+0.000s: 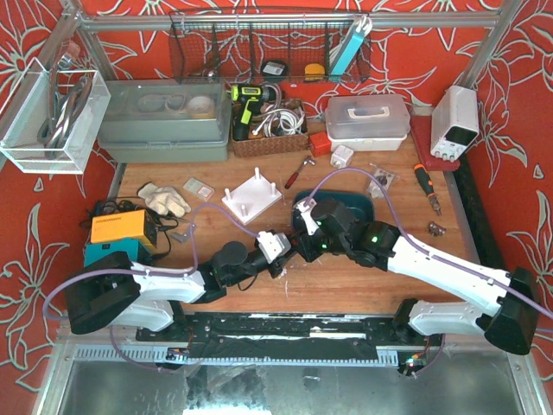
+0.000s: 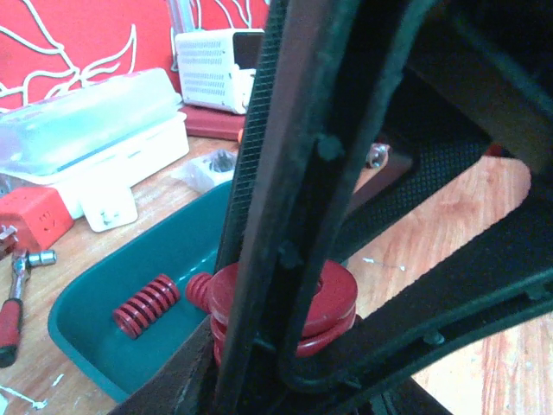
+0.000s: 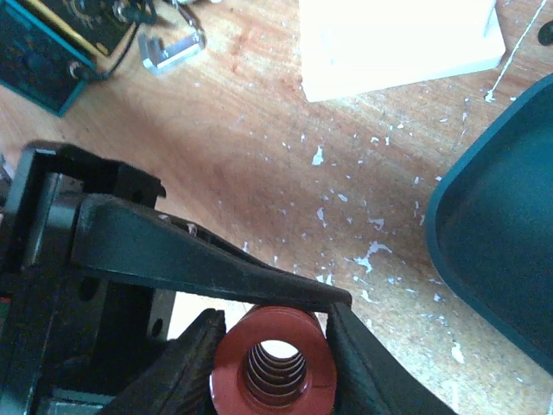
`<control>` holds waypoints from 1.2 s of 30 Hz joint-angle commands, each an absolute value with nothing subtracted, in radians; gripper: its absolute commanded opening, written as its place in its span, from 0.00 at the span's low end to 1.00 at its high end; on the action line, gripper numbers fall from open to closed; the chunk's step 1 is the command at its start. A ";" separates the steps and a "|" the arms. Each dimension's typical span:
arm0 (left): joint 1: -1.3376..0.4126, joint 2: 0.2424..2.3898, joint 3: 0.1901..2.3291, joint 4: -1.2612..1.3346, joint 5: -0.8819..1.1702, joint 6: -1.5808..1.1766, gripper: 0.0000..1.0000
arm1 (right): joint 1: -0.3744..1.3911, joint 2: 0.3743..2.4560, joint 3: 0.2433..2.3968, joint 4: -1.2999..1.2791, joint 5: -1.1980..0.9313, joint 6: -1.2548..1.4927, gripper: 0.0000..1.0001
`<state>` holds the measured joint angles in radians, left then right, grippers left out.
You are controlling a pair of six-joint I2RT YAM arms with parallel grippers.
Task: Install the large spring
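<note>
The right gripper (image 3: 272, 341) clamps the large red coil spring (image 3: 272, 372) at bottom centre of its wrist view. The left gripper (image 1: 289, 252) pinches it too, crosswise, above a scuffed wooden tabletop (image 3: 285, 112). In the left wrist view a teal plastic tray (image 3: 505, 251) holds a smaller red spring (image 2: 145, 304); red floral walls (image 1: 26, 259) surround.

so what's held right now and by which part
The large red spring, pinched on its sides near one end by the right fingers; left fingers crowd it too, grip unclear.
</note>
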<state>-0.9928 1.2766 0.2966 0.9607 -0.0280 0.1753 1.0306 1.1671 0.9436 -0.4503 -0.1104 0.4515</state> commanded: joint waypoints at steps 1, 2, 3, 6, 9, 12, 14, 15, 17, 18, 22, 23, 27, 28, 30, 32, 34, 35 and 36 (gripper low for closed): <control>-0.992 1.278 0.292 1.069 -0.099 0.094 0.00 | 1.045 1.095 0.915 -0.278 -0.170 0.599 0.34; -0.992 1.277 0.295 1.071 -0.099 0.086 0.00 | 1.045 1.089 0.905 -0.262 -0.178 0.609 0.32; -0.992 1.276 0.295 1.077 -0.098 0.079 0.00 | 1.045 1.086 0.896 -0.247 -0.186 0.619 0.29; -0.992 1.269 0.291 1.092 -0.086 0.061 0.00 | 1.045 1.087 0.880 -0.227 -0.203 0.637 0.26; -0.992 1.269 0.295 1.091 -0.078 0.058 0.00 | 1.045 1.087 0.871 -0.207 -0.220 0.655 0.31; -0.991 1.270 0.291 1.096 -0.091 0.067 0.00 | 1.045 1.077 0.866 -0.204 -0.221 0.676 0.45; -0.992 1.266 0.280 1.113 -0.102 0.087 0.00 | 1.042 1.060 0.864 -0.226 -0.198 0.703 0.54; -0.992 1.265 0.275 1.120 -0.107 0.098 0.00 | 1.042 1.050 0.866 -0.238 -0.185 0.719 0.56; -0.992 1.261 0.272 1.128 -0.109 0.115 0.00 | 1.041 1.037 0.871 -0.251 -0.178 0.744 0.58; -0.992 1.257 0.271 1.127 -0.105 0.122 0.00 | 1.041 1.032 0.874 -0.255 -0.178 0.751 0.58; -0.992 1.245 0.277 1.125 -0.096 0.136 0.00 | 1.041 1.035 0.881 -0.266 -0.171 0.740 0.48; -0.992 1.244 0.281 1.121 -0.095 0.139 0.00 | 1.042 1.037 0.880 -0.266 -0.170 0.739 0.44; -0.992 1.243 0.290 1.107 -0.083 0.145 0.00 | 1.042 1.067 0.878 -0.246 -0.202 0.730 0.31; -0.992 1.244 0.292 1.101 -0.080 0.147 0.00 | 1.041 1.074 0.873 -0.228 -0.220 0.728 0.25; -0.992 1.248 0.303 1.089 -0.074 0.151 0.00 | 1.042 1.082 0.866 -0.189 -0.258 0.725 0.17; -0.992 1.254 0.315 1.073 -0.076 0.153 0.00 | 1.043 1.103 0.875 -0.194 -0.265 0.704 0.12; -0.992 1.260 0.334 1.042 -0.089 0.155 0.00 | 1.045 1.132 0.903 -0.242 -0.255 0.669 0.10; -0.992 1.265 0.343 1.026 -0.092 0.156 0.00 | 1.048 1.145 0.914 -0.263 -0.253 0.652 0.10; -0.992 1.271 0.352 1.016 -0.093 0.158 0.00 | 1.050 1.155 0.924 -0.274 -0.253 0.639 0.10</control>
